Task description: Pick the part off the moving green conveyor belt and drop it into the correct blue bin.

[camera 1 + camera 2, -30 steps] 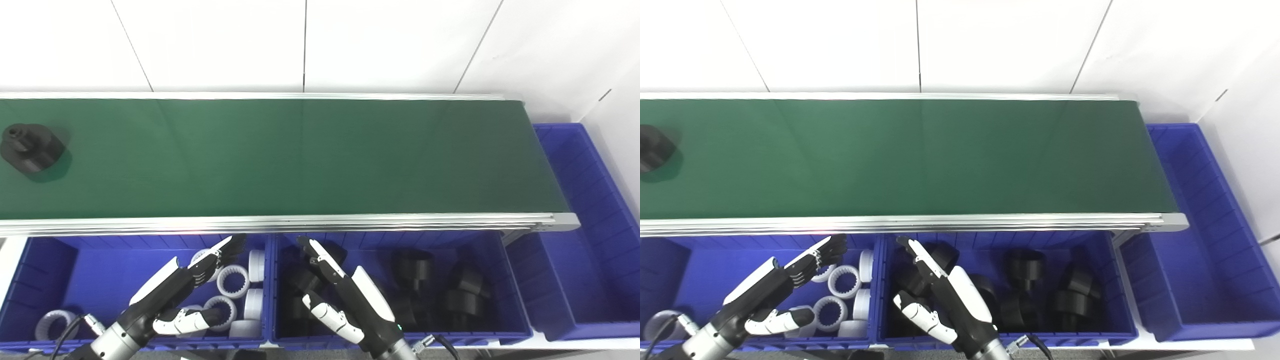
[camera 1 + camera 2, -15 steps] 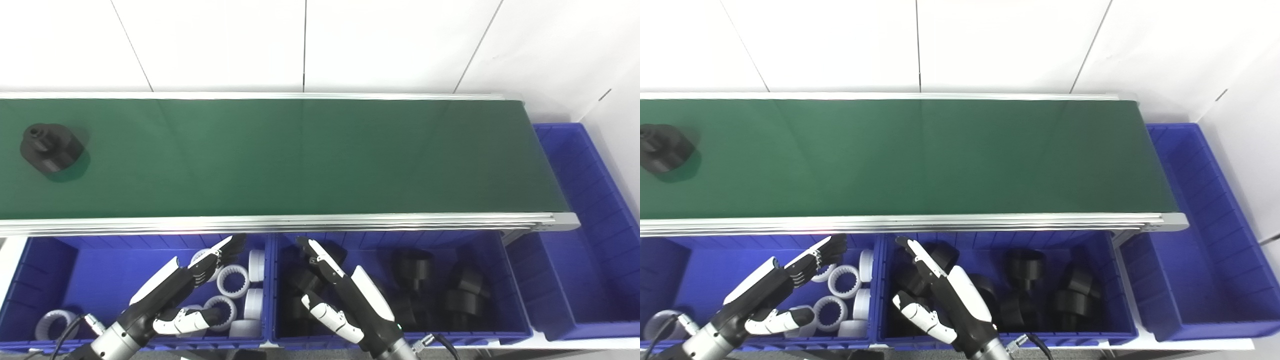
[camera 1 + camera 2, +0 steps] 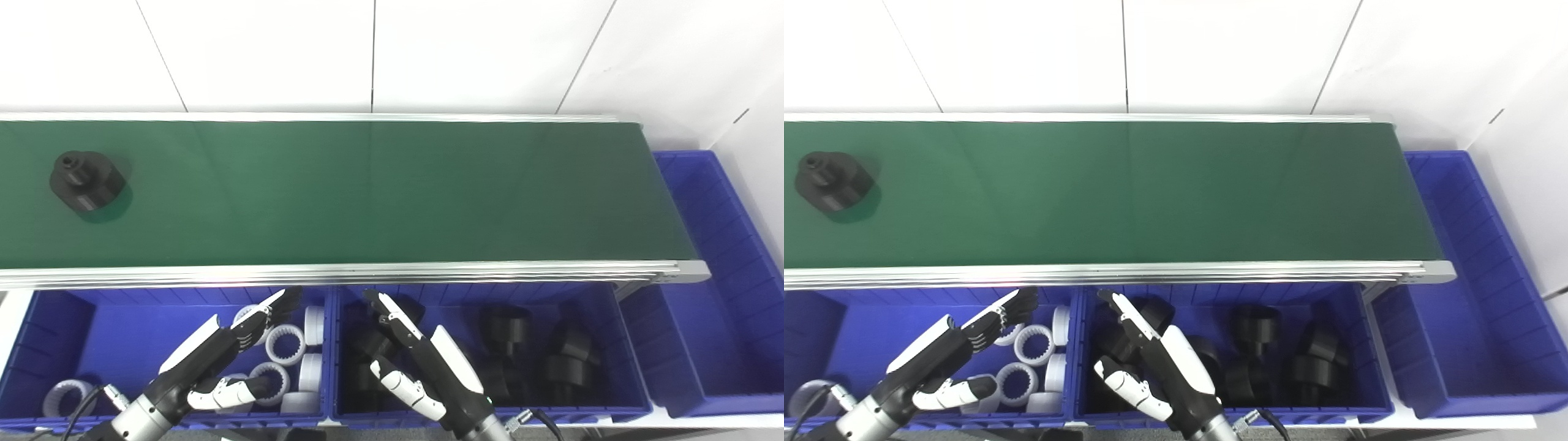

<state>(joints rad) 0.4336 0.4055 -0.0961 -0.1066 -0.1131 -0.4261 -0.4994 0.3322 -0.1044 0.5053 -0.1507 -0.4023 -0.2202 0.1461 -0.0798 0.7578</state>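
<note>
So, left eye view — black part (image 3: pixel 87 185) sits far left on green belt (image 3: pixel 392 196), well apart from both hands. Left hand (image 3: pixel 214 352) wide, empty, over bin w/ white rings (image 3: pixel 92 343); right hand (image 3: pixel 422 361) wide, empty, over bin w/ black parts (image 3: pixel 606 343). Judgement: wait, let part ride closer, then reach ahead of it — approx match belt pace.

Right eye view — one part on belt (image 3: pixel 833 182), two hands, three blue bins; third bin (image 3: pixel 1476 343) at belt end. White rings approx seven; black ones too clumped to count.
</note>
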